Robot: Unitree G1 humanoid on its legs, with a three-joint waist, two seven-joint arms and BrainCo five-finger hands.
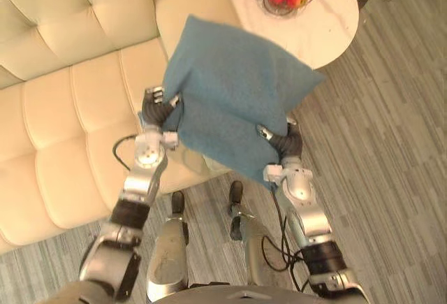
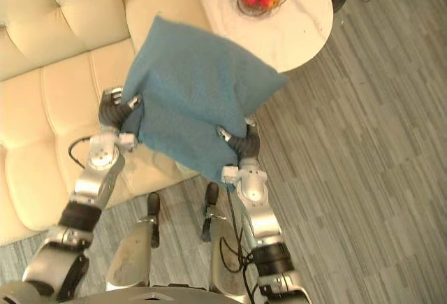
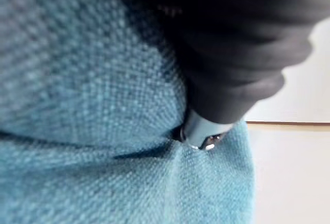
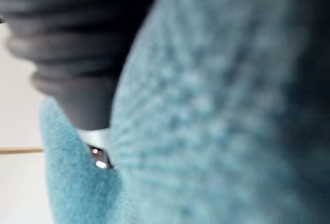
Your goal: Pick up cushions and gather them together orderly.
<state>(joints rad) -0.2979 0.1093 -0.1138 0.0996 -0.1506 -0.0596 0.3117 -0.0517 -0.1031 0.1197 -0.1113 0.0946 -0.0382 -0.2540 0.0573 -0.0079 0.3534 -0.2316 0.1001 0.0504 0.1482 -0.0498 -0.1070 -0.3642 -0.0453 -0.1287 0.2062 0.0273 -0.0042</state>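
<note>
Holding: cushion [image 1: 234, 101] was up between left hand [image 1: 158, 106] and right hand [image 1: 283, 140].
Fingers [image 3: 202, 131]: mostly buried in cloth; grip could not be told.
Remaining: placing on sofa [image 1: 63, 122], 9 o'clock, seemed pending.

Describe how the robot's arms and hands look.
Both arms are silver-grey jointed segments: the left arm and right arm each show a round disc-shaped joint near the wrist and a black band lower down. The left hand and right hand wear dark ribbed covers over back and wrist.
</note>
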